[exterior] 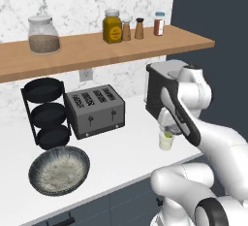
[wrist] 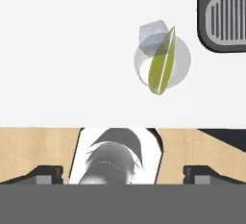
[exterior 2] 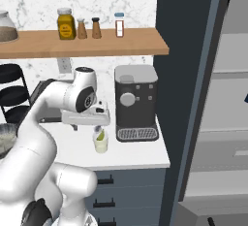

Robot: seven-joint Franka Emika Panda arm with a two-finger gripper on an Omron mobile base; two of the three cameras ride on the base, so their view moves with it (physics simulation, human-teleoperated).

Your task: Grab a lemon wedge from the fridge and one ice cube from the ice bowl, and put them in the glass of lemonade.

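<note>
Hovering open pincer (exterior 2: 99, 129) over glass of lemonade (wrist: 162, 66) — lemon wedge (wrist: 161, 68) inside, empty jaws; ice cube next to the wedge — judged slippery, light, pinch across flat sides.

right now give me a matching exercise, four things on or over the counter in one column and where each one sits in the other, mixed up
Things:
1. lemon wedge
2. ice bowl
3. toaster
4. spice jars

Places:
A. on the wooden shelf
B. in the glass in front of the coffee machine
C. near the counter's front edge, below the tiered rack in the left base view
D. against the wall, right of the tiered rack in the left base view

Pairs: 1-B, 2-C, 3-D, 4-A
</note>
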